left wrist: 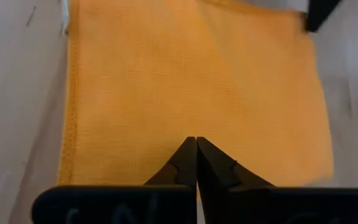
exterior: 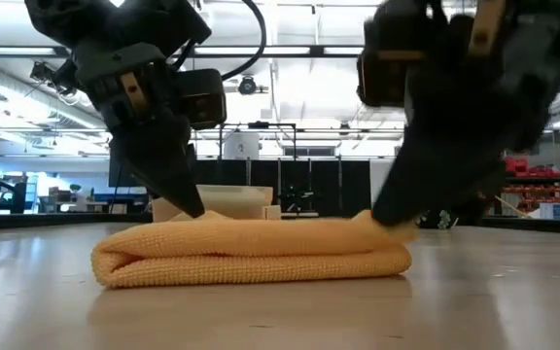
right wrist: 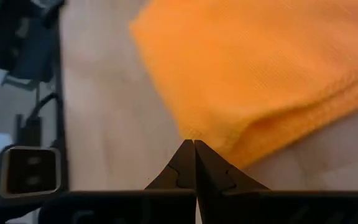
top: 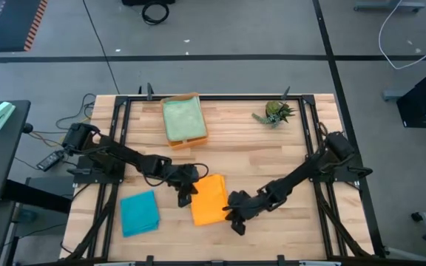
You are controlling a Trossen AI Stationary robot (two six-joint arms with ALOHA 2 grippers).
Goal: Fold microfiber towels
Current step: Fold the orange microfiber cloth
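Clearly soft and light, the orange towel (top: 209,199) is lying folded on the tabletop (top: 272,159), just beside the teal towel (top: 139,213). Left claw (top: 186,193) and right claw (top: 234,216) are pressing its opposite edges, both closed and gripping nothing. A pinch at a corner would probably be holding best.

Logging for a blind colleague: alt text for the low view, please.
A folded orange towel lies on the wooden table, with the shut left gripper and shut right gripper pressing on its top at opposite ends.
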